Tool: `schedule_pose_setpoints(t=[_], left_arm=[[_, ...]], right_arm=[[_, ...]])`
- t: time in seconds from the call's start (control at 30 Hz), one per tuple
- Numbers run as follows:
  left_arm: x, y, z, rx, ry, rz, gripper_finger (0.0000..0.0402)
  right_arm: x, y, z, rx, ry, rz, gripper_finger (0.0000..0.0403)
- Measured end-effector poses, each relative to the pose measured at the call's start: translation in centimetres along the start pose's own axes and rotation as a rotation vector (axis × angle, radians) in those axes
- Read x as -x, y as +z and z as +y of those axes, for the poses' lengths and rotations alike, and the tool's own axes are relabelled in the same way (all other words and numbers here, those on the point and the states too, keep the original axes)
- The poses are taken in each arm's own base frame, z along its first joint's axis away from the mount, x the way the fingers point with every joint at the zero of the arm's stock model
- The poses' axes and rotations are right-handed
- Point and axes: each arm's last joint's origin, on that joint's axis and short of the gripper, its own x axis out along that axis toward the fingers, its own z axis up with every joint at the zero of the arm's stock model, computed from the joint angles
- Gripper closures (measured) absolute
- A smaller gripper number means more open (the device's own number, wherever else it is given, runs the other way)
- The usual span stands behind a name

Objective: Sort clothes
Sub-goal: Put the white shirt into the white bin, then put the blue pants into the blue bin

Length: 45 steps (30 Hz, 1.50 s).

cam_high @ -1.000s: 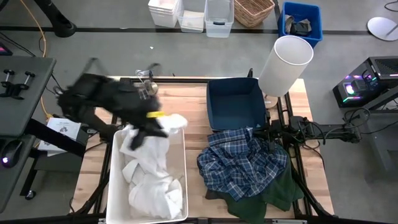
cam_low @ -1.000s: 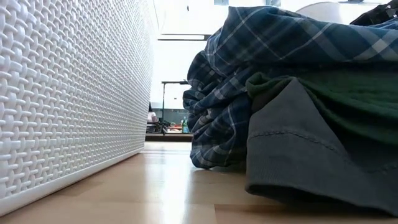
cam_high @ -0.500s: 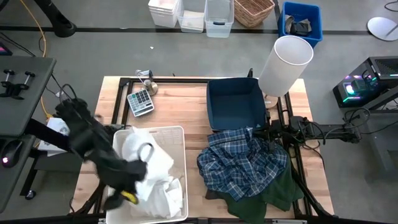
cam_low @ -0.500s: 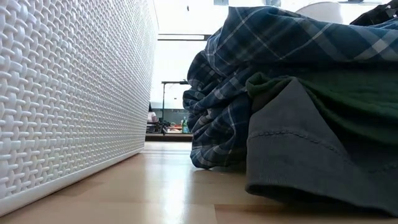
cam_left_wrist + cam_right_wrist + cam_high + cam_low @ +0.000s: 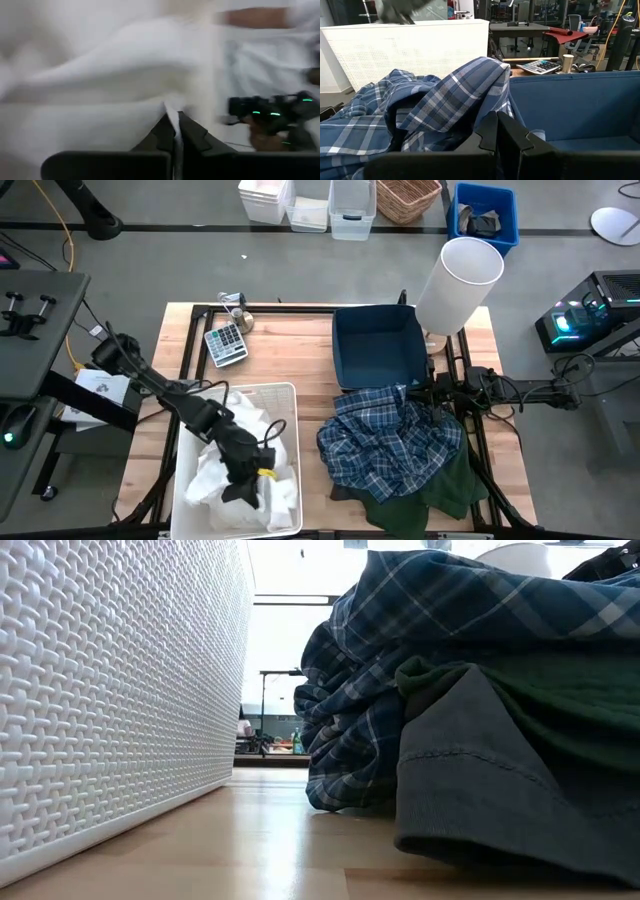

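**Whites binned, darker pile not yet sorted**

The white clothes [image 5: 235, 450] lie heaped in the white bin [image 5: 290, 395] on the left side of the counter [image 5: 300, 345]. The left hand [image 5: 243, 488] reaches down into that heap near the bin's front end; in its wrist view the fingers [image 5: 165, 135] sit pressed together with a thin edge of white fabric caught between the tips — whether that amounts to a real hold is hard to say.

On the right side, the plaid shirt [image 5: 390, 440] is spread over a dark green garment [image 5: 430, 495] and a dark grey one [image 5: 470, 780], all resting on the counter just in front of the dark blue bin [image 5: 378, 345]. That bin looks empty. The right hand [image 5: 496, 131] waits at the back of this pile beside the blue bin, fingers closed on a fold of the plaid shirt.

Judging by this layout, the white half of the sort is largely done — the coloured half has not started, with three garments yet to go into the blue bin.
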Motion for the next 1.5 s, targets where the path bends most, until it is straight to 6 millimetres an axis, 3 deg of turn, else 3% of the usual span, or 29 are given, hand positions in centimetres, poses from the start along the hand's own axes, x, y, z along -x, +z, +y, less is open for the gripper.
schedule_pose_setpoints(t=[0.13,0.33,0.63,0.77,0.9,1.0,1.1,1.17,1.27,1.37,1.5], left_arm=[[-0.7,-1.0,3.2,0.057,0.178,-0.012,0.0395],[-0.7,-1.1,3.1,-0.009,0.202,-0.051,0.0329],[0.0,-1.0,-4.1,-0.217,0.036,-0.096,0.0186],[1.6,-0.5,-7.1,-0.267,-0.001,-0.092,0.0154],[3.7,-0.1,-9.3,-0.321,0.013,-0.055,0.0148],[4.8,-0.4,-9.2,-0.308,0.159,-0.047,0.0151],[5.6,-0.7,-7.7,-0.276,0.425,-0.053,0.0158],[6.0,-0.8,-6.8,-0.272,0.589,-0.103,0.0163],[7.0,0.4,-6.6,-0.244,0.682,-0.244,0.0169],[9.7,1.9,-7.3,-0.246,0.771,-0.342,0.0174],[15.0,3.6,-7.3,-0.194,1.05,-0.552,0.0181]], right_arm=[[0.0,0.0,0.0,0.0,0.0,0.0,0.0402],[0.0,0.0,0.0,0.0,0.0,0.0,0.0402],[0.0,0.0,0.0,0.0,0.0,0.0,0.0402],[0.0,0.0,0.0,0.0,0.0,0.0,0.0402],[0.0,0.0,0.0,0.0,0.001,0.0,0.0402],[0.0,0.0,0.0,0.0,0.0,0.0,0.0402],[0.0,0.0,0.0,0.0,0.001,0.0,0.0402],[0.0,0.0,0.0,0.0,0.001,0.0,0.0402],[0.0,0.0,0.0,0.0,0.0,0.0,0.0402],[0.0,0.0,0.0,0.0,0.0,0.0,0.0402],[0.0,0.0,0.0,0.0,0.0,0.0,0.0402]])
